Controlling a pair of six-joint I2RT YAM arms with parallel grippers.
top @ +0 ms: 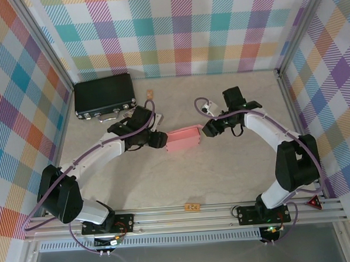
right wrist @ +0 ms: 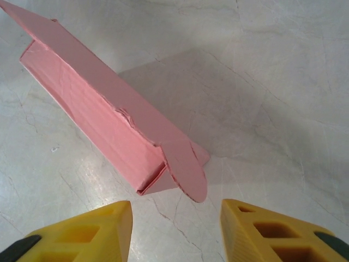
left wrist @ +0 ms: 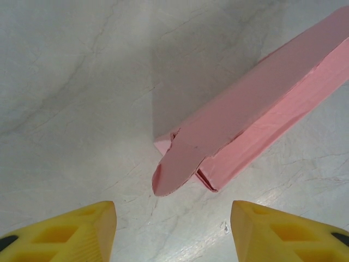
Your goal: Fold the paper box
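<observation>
**Inspector:** Left side first. Claw condition?

**Observer:** The left gripper (left wrist: 173, 208) stands open with a moderate gap. Its yellow fingers (left wrist: 82, 232) are wedge-shaped with moulded recesses, and nothing lies between them. It touches nothing. The paper box (left wrist: 256, 109) lies just ahead of the tips, apart from them.

**Inspector:** Arm pose?

**Observer:** Seen from overhead, the left arm (top: 100, 155) rises from its base at the near-left corner. Its white links bend at the elbow and the wrist points right, toward the box's left end. Behind it, at the rear left, a black case (top: 104, 95) with metal latches lies flat.

**Inspector:** The box itself?

**Observer:** It is thin salmon-pink card, matte, folded into a long, low rectangular form. It rests mid-way across the pale marbled table (top: 224, 175), between the two claws. At each end a rounded tuck flap juts out unclosed, with smaller side flaps showing beneath. The edges are slightly creased.

**Inspector:** Right side?

**Observer:** The right gripper (right wrist: 175, 204) is likewise open, its yellow tips apart, holding and touching nothing. The box's near end sits just beyond the tips. The right arm (top: 266, 126) arcs up from the near-right base and bends left, its wrist aimed at the box's right end.
</observation>
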